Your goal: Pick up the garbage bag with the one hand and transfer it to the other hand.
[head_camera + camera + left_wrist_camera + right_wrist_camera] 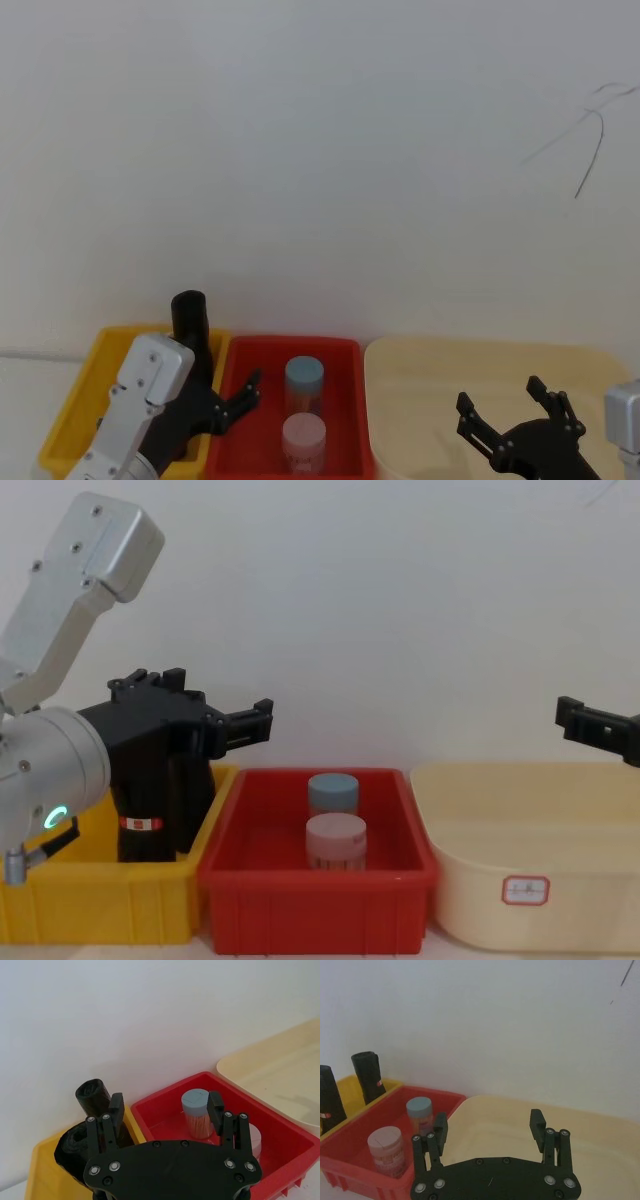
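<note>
The left gripper (258,718) is nearest, on a silver wrist with a green-teal ring. It hangs over the seam between the yellow bin (100,900) and the red bin (310,910). Its two black fingers are spread wide with nothing between them, and they reach out level over the red bin's left edge. The right gripper (500,395) hovers above the cream tub (560,880), well apart from the left one. Its fingers are also spread wide and hold nothing.

The garbage bag (141,823) stands on end in the yellow bin. Its long axis is close to vertical, with the top pointing up and the base down inside the bin. A red-and-white label band circles it just above the bin's front wall. In the chest view the left gripper's body covers its upper part, and I cannot tell whether the two touch. A second black roll (190,315) stands upright just beside it, toward the back of the same bin, with its top showing above the left arm.

In the red bin a pink-lidded jar (335,842) stands upright, with a blue-lidded jar (332,792) right behind it. A plain white wall (400,600) rises behind the three containers.
</note>
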### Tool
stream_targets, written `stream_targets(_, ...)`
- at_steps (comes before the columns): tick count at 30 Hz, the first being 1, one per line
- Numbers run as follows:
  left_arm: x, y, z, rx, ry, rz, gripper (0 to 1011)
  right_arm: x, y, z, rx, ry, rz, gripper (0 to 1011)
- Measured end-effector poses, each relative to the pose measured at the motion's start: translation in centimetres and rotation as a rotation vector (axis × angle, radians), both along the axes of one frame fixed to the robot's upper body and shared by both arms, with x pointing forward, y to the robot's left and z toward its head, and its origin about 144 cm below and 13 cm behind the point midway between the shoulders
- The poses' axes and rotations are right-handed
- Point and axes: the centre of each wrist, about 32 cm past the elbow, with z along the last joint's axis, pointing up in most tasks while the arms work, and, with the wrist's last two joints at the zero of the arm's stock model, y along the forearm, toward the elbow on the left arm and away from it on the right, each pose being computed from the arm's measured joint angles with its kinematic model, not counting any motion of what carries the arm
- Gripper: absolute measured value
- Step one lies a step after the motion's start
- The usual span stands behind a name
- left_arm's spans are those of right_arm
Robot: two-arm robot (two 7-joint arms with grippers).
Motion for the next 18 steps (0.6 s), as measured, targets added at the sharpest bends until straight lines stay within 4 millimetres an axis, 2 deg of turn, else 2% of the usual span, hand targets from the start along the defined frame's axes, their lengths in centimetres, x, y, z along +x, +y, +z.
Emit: stream_targets(18,0.0,0.0,0.0,0.0,0.0,0.0,1000,0.0,0.0,0.0,0.0,0.0,0.0,1001)
